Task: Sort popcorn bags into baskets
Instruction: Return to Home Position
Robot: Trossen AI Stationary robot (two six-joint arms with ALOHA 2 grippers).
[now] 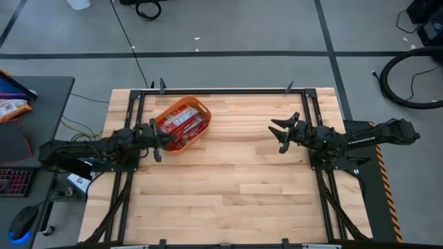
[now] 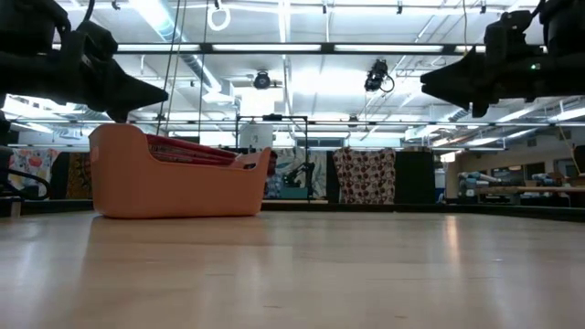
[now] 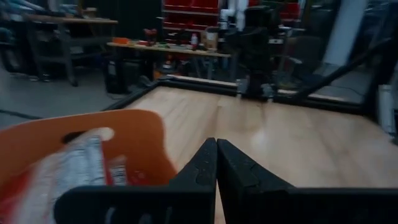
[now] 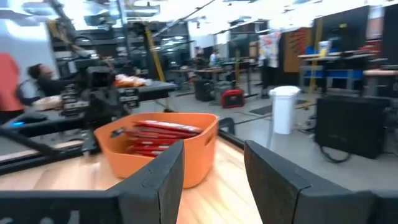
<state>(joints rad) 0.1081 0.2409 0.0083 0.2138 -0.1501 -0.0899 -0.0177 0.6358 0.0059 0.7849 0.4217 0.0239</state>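
The left gripper's [image 3: 216, 144] fingers are pressed together on nothing, and the right gripper's [image 4: 212, 149] fingers stand spread apart, equally empty. Just beside the left fingers sits the orange basket [image 2: 174, 187], toward the desk's [image 1: 235, 187] far left corner, with the red popcorn bags [image 1: 181, 124] stacked inside it. No bag lies loose on the desk, so the sorting looks finished and only parking the arms seems left to do. Both arms hang clear above the wood: the left reaches in from the left edge over the basket's end, while the right stretches in from the right edge, well apart from the basket.
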